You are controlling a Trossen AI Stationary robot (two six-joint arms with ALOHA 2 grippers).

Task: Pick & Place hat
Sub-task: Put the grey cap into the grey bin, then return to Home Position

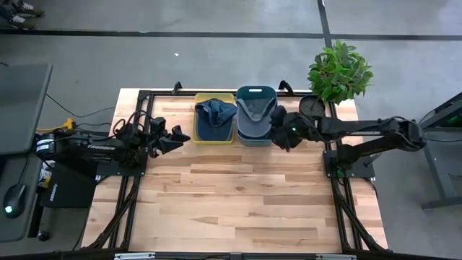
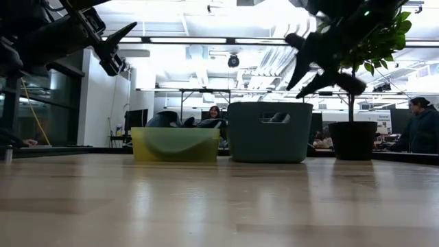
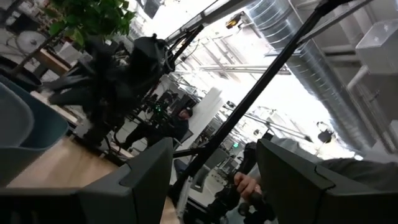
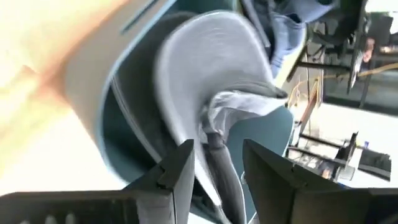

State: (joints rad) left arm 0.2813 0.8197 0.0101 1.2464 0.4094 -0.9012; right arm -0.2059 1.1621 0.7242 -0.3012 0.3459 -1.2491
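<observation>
Hat [image 1: 254, 115] lies in the teal bin [image 1: 256, 93]; right end effector [image 1: 279, 135] hovers released beside that bin, left end effector [image 1: 175, 137] released, well apart.

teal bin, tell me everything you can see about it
The teal bin is a rectangular, smooth-walled tub, plastic by its look, with a cut-out handle slot visible in the low view. It stands upright at the table's far edge, right beside the yellow bin on one side and near the potted plant on the other. A grey cap lies inside. The right gripper hovers at its edge, fingers open.
</observation>
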